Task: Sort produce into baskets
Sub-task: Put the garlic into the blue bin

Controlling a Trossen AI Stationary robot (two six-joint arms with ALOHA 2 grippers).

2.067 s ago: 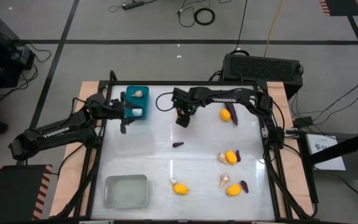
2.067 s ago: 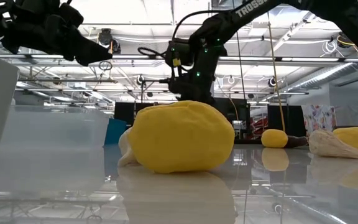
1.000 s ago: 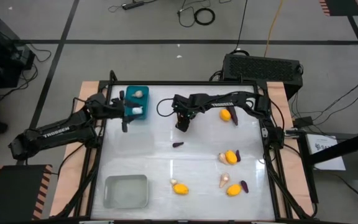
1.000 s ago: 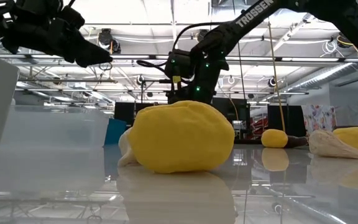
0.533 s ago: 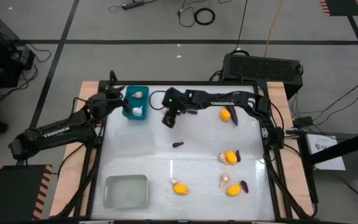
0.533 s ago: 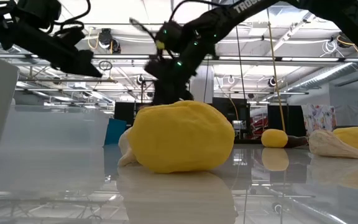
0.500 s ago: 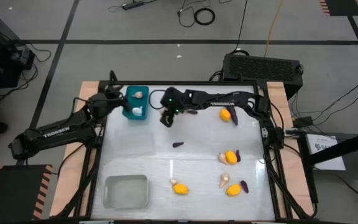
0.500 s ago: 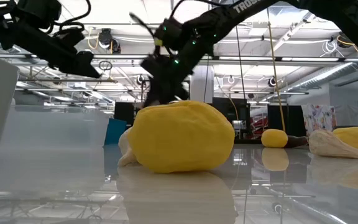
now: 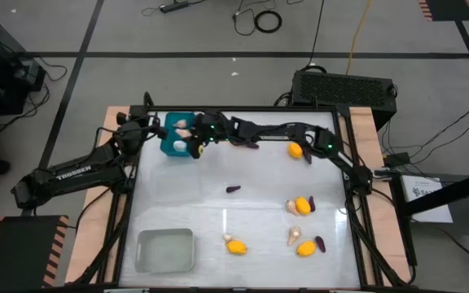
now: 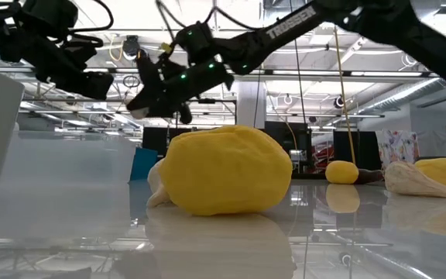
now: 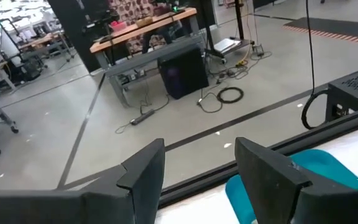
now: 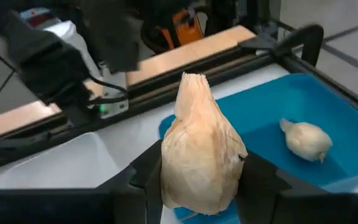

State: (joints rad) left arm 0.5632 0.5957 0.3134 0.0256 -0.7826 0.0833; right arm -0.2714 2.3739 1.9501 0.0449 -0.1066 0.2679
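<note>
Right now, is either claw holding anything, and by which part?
Right claw pinches a garlic bulb by its fat lower body, tip up, over the teal bin. Left claw holds nothing.

teal bin (image 12: 303,118), beige garlic bulb (image 12: 201,149)

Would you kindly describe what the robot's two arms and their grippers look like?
Both are slim black jointed arms lettered TROSSEN in white. The left gripper has two flat matte black fingers. The right gripper matches it, with green indicator lights near the wrist and thin black cables looping alongside.
</note>
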